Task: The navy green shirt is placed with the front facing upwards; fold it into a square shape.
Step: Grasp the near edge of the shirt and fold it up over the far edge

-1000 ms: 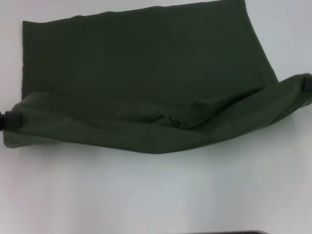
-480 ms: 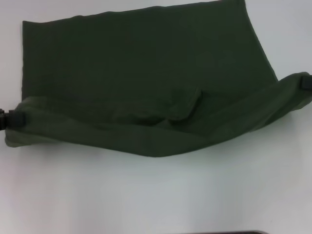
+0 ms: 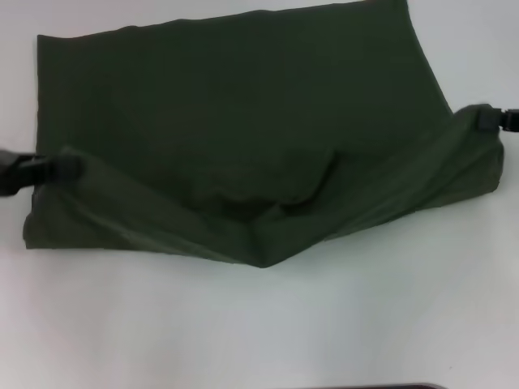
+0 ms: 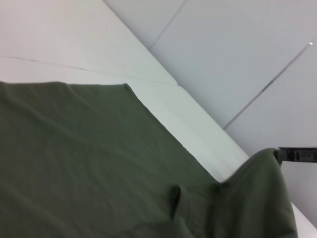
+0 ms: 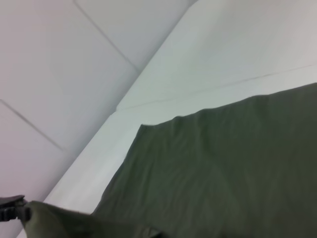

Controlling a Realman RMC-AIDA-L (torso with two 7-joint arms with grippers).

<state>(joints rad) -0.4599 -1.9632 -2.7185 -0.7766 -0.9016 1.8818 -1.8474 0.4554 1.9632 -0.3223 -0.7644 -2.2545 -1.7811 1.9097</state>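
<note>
The left claw (image 3: 49, 168) was clamped on one corner of the shirt (image 3: 235, 130), whose near hem hung lifted between both claws while its far half lay flat on the worktop (image 3: 259, 324). The right claw (image 3: 492, 118) pinched the opposite corner. Doing the fold well probably meant carrying both corners forward level, keeping the sagging middle taut.

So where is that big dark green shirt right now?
In the head view the dark olive-green shirt lies spread across the white table, its near edge lifted between the left gripper and the right gripper.
</note>
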